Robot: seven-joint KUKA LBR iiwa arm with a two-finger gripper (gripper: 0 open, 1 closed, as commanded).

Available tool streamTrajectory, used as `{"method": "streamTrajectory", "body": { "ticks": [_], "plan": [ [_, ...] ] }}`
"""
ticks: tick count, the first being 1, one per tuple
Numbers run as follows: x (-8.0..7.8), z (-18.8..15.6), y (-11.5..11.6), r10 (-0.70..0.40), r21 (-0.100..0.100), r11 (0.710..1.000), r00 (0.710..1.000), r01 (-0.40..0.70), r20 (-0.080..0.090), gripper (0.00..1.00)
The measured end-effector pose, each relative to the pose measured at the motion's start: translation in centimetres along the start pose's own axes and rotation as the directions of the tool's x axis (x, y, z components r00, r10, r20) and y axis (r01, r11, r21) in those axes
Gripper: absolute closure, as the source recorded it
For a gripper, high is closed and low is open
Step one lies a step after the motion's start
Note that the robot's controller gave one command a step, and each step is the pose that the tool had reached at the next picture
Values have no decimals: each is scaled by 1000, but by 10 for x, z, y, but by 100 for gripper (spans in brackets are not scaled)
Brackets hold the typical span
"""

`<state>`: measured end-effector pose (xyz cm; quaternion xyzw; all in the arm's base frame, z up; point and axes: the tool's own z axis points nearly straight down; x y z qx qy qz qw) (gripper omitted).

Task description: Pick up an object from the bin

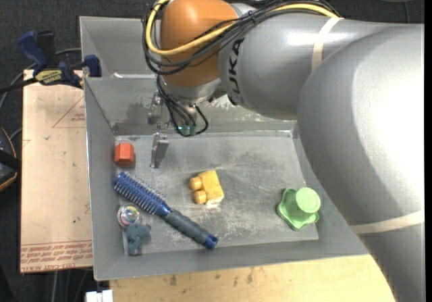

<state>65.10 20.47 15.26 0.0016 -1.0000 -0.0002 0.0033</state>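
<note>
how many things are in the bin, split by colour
orange: 1, small orange block
blue: 1, blue bristled plastic hairbrush
yellow: 1, yellow studded toy block
green: 1, green lobed plastic piece with a round cap
grey-blue: 1, small grey-blue figure
clear: 1, small shiny round ball
total: 6

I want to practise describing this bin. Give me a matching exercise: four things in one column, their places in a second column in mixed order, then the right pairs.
Things
1. orange block
2. blue hairbrush
3. yellow toy block
4. green piece

Places
A. front right part of the bin
B. about the middle of the floor
C. by the left wall, farthest back of the four
D. lying slantwise across the front left

Pairs: 1-C, 2-D, 3-B, 4-A
</note>
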Motion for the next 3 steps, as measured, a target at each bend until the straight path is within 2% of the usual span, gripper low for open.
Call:
{"method": "streamTrajectory", "body": {
  "ticks": [1, 2, 3],
  "plan": [
    [89, 59, 37, -15, 0, 1000, 1000, 15, -2, 0],
    [85, 57, 34, -7, -1, 1000, 1000, 7, 6, 100],
    [86, -79, 25, 12, -4, 1000, 1000, -12, 15, 100]
  ]
}}
